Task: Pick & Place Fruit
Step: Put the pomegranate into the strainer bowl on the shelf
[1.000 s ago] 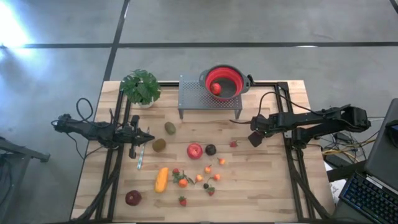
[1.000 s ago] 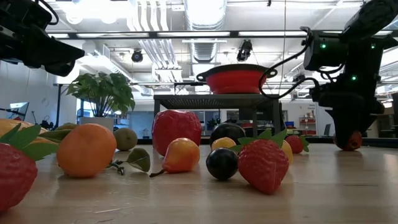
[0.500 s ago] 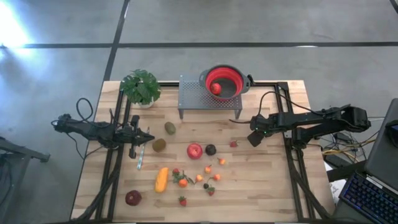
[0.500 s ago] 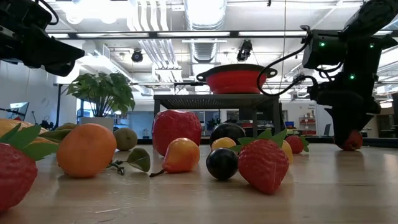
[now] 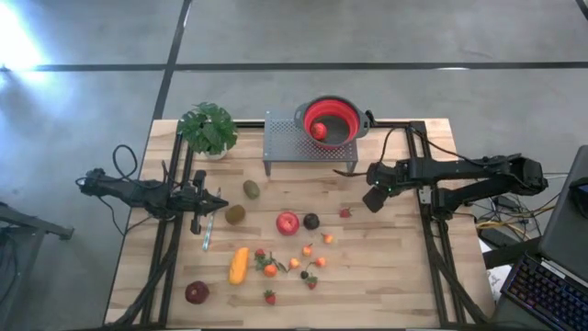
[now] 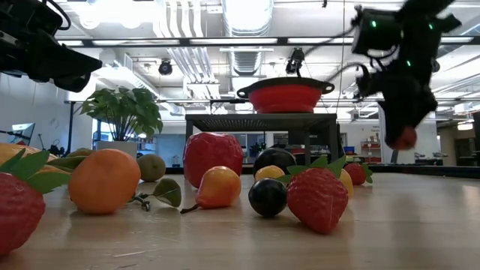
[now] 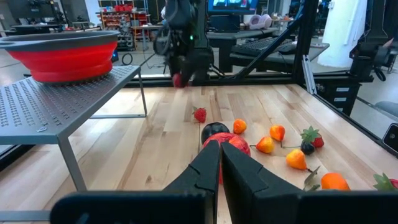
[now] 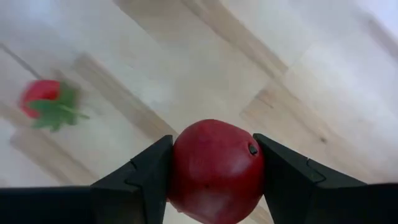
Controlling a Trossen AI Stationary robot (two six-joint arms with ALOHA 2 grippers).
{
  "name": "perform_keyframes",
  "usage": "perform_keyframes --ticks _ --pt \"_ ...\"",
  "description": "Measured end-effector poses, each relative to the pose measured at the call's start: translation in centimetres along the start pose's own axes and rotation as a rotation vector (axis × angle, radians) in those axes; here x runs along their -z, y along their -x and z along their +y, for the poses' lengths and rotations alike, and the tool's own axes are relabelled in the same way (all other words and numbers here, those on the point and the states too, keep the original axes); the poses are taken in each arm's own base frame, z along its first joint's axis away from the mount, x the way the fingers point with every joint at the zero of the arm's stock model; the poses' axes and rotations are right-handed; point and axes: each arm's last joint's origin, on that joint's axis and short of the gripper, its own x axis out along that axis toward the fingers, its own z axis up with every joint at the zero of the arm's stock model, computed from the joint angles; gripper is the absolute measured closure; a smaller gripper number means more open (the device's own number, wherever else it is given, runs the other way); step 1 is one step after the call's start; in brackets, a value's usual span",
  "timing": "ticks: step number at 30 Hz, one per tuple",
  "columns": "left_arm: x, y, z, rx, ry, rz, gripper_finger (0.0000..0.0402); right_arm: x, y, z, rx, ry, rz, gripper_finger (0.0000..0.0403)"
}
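Observation:
My right gripper [image 5: 373, 197] is over the table's right half, shut on a dark-red round fruit [image 8: 214, 163], which also shows above the tabletop in the low view [image 6: 406, 137]. My left gripper [image 5: 219, 204] hovers shut at the left, beside a brown kiwi [image 5: 235, 214]. On the wood lie the red apple [image 5: 288, 222], the dark plum [image 5: 311, 221], a second kiwi [image 5: 251, 189], the long orange piece [image 5: 239, 265], another dark-red round fruit [image 5: 197, 292], a strawberry [image 5: 345, 212] and several small orange bits. My right gripper pinches the dark-red round fruit between its two fingers [image 8: 140, 177], one on each opposite side [image 8: 180, 168]. The fingers come from above, pointing down. The fruit is lifted clear of the table, with the wood and a strawberry [image 8: 46, 102] showing below it.
A red colander [image 5: 331, 121] with one red fruit inside [image 5: 319, 131] sits on a grey perforated stand [image 5: 289, 140] at the far middle. A potted plant [image 5: 209, 129] stands at the far left. A pen-like object [image 5: 208, 232] lies near my left gripper.
My right gripper has risen and shifted a little toward the table's left and far edge, carrying the dark-red round fruit. The fruit rested on the table a second ago and now hangs clear above it.

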Motion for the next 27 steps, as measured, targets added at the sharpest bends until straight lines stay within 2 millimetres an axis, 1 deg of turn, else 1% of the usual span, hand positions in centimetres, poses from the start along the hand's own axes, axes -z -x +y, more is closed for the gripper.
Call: perform_keyframes --ticks 4,7,11,14,16,18,20,22,24,27 --pt "0.0 0.0 0.0 0.0 0.0 0.0 0.0381 -1.8 2.7 0.9 -0.054 0.034 -0.066 0.0195" --pt "0.0 0.0 0.0 0.0 0.0 0.0 0.0381 -3.3 5.1 1.7 -0.108 0.076 -0.146 0.0196" --pt "0.0 0.0 0.0 0.0 0.0 0.0 0.038 -5.5 9.0 2.6 -0.183 0.125 -0.299 0.0205" --pt "0.0 0.0 0.0 0.0 0.0 0.0 0.038 -7.0 12.1 3.0 -0.214 0.154 -0.46 0.0205" --pt "0.0 0.0 0.0 0.0 0.0 0.0 0.0381 -8.1 13.9 3.3 -0.214 0.169 -0.556 0.0201" --pt "0.0 0.0 0.0 0.0 0.0 0.0 0.038 -9.2 15.2 3.5 -0.208 0.183 -0.629 0.0199" --pt "0.0 0.0 0.0 0.0 0.0 0.0 0.038 -10.4 16.1 3.9 -0.207 0.201 -0.681 0.02" --pt "0.0 0.0 0.0 0.0 0.0 0.0 0.0381 -11.7 16.3 4.2 -0.191 0.208 -0.699 0.0202" --pt "0.0 0.0 0.0 0.0 0.0 0.0 0.038 -13.3 16.0 4.5 -0.158 0.224 -0.698 0.0205" --pt "0.0 0.0 0.0 0.0 0.0 0.0 0.0381 -15.6 14.8 4.6 -0.103 0.232 -0.671 0.0205"
